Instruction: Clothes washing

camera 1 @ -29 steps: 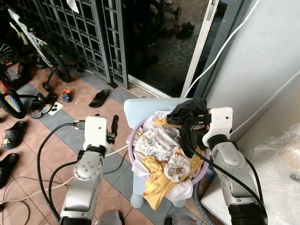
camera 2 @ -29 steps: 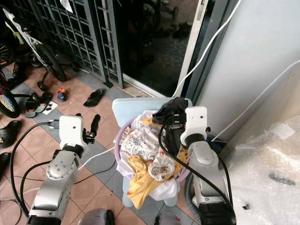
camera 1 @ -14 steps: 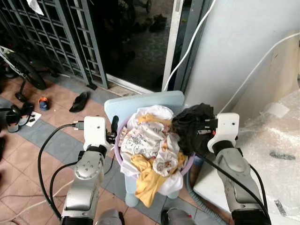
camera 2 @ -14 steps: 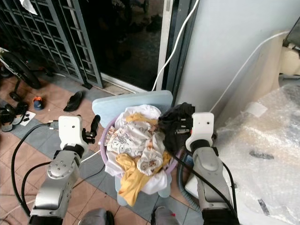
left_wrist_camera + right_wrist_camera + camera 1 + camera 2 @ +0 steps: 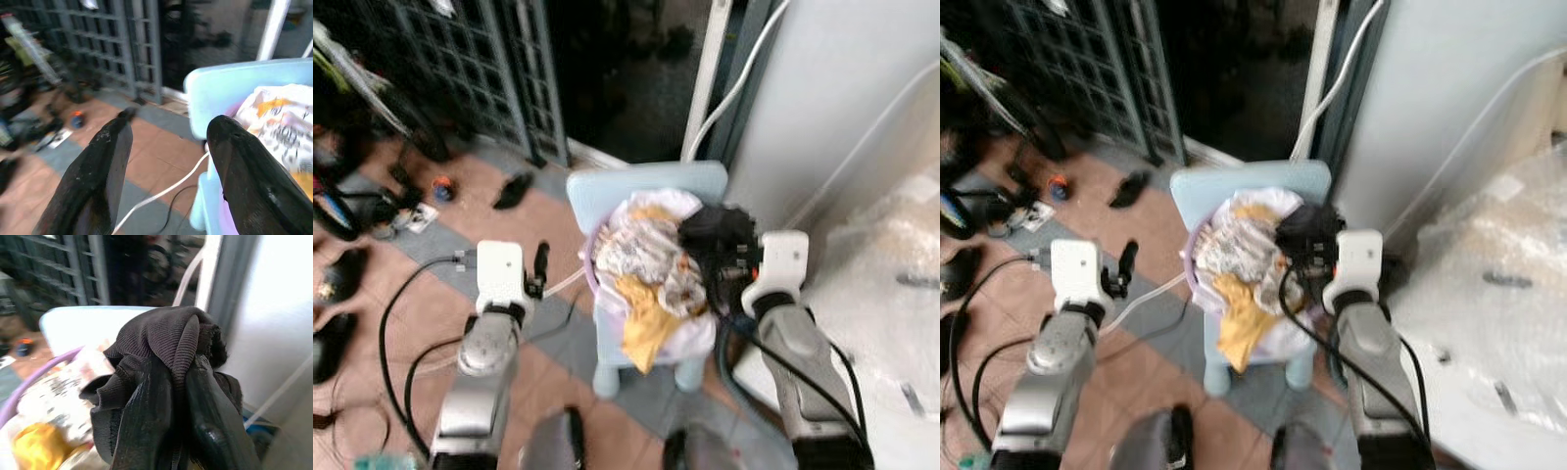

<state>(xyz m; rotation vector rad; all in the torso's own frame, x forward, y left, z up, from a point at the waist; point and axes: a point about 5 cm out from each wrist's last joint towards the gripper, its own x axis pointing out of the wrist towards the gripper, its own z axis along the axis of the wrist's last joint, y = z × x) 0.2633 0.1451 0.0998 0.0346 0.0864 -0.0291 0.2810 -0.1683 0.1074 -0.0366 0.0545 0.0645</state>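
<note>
Floor: terracotta and grey tiles (image 5: 431, 294), sandals scattered near a dark metal gate (image 5: 460, 59).
Stool: pale blue plastic stool (image 5: 646, 186) beside the white wall (image 5: 862, 88).
Basket: purple laundry basket (image 5: 1191, 264) on the stool, heaped with clothes.
Right pincer (image 5: 171, 396): clamped on a dark garment (image 5: 166, 342) at the basket's right edge.
Left pincer (image 5: 168, 147): spread wide, empty, left of the stool.

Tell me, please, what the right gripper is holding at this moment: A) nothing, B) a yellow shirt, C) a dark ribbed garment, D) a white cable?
C: the right gripper is shut on a dark ribbed garment, which bunches over its fingers beside the laundry basket.
</note>
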